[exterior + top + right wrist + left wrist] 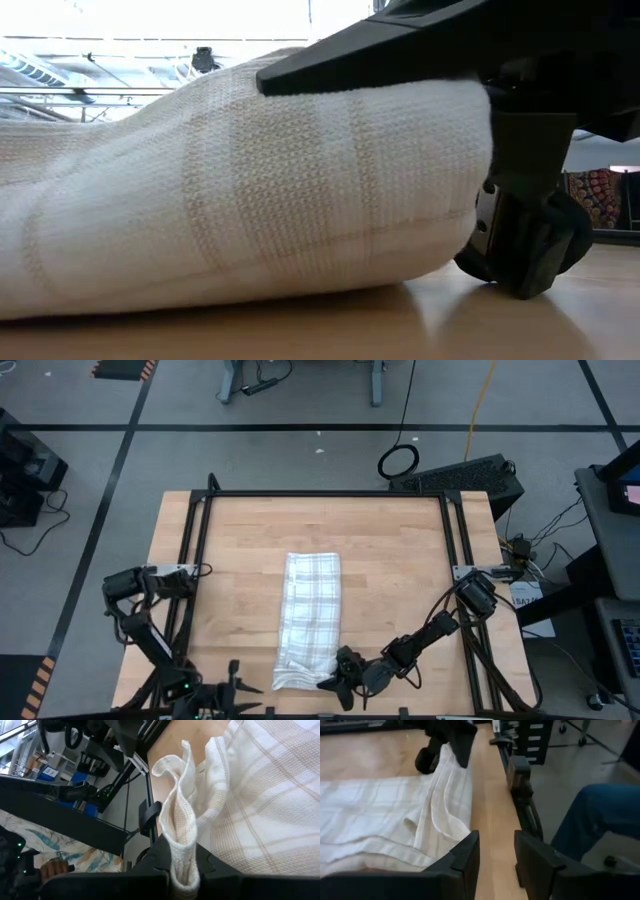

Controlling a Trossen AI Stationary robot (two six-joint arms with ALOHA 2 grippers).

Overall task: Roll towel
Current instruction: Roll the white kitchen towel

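White plaid towel (311, 618) lies folded lengthwise mid-table, near end bunched. Right gripper (340, 682) clenched on the near right corner, cloth pinched between fingers. Left gripper (232, 688) released, just left of that end. Roll barely started; next, turn the edge over toward far.

The right gripper (338, 682) is low at the near table edge, its fingers pinched tight on the towel (311, 612). The left gripper (236, 690) waits near the same edge, fingers (465, 857) apart.
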